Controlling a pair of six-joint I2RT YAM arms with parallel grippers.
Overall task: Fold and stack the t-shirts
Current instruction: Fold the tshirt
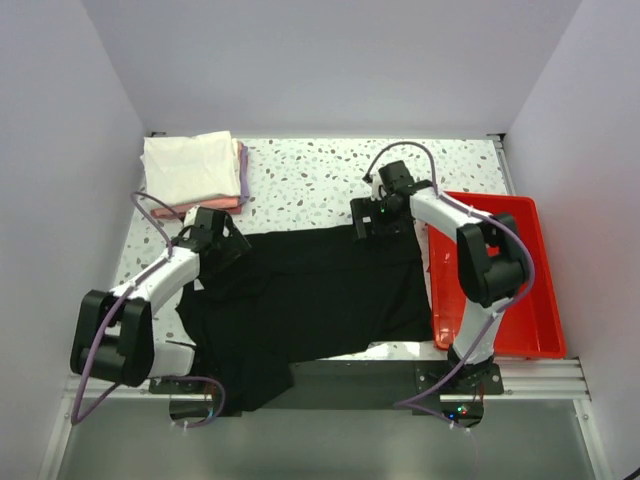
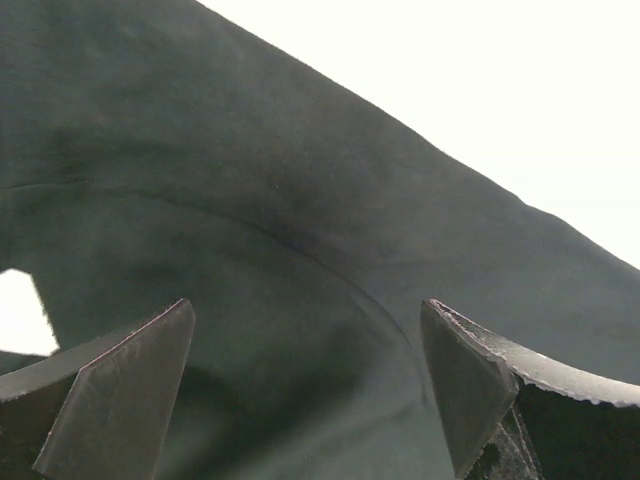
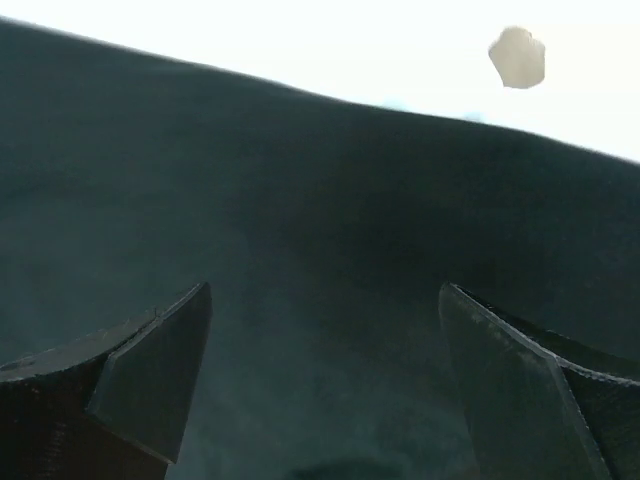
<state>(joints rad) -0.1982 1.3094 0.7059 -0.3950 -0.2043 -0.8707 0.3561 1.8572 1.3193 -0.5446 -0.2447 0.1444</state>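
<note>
Nearest you, the metal rail (image 1: 530,375) carries both arm bases, and on the L side a lobe of the black t-shirt (image 1: 310,295) spills off the table's near edge and over it. The rest of that shirt lies spread and a bit rumpled across the middle of the table (image 1: 320,180), btwn the two arms, w/ its R edge just beside the red tray (image 1: 545,335). The tray runs along the R side next to the R arm. Your L gripper (image 1: 228,243) sits low over the shirt's far-L corner. Its wrist cam shows the fingers (image 2: 120,390) spread wide w/ only black cloth beneath, so nothing is pinched. Your R gripper (image 1: 375,222) is low over the far-R corner, and its fingers (image 3: 140,380) are likewise wide apart and hold nothing. That cam also shows the shirt's hem against the bright tabletop. Beyond the shirt the surface is a white top speckled w/ dark flecks. In the far-L corner sits the folded stack: a white tee (image 1: 190,168) on top, w/ a pink edge (image 1: 215,204) and a lavender edge (image 1: 244,178) peeking from under it, well apart from the tray. Plain pale walls (image 1: 340,60) close in on the L, the R and the back.
</note>
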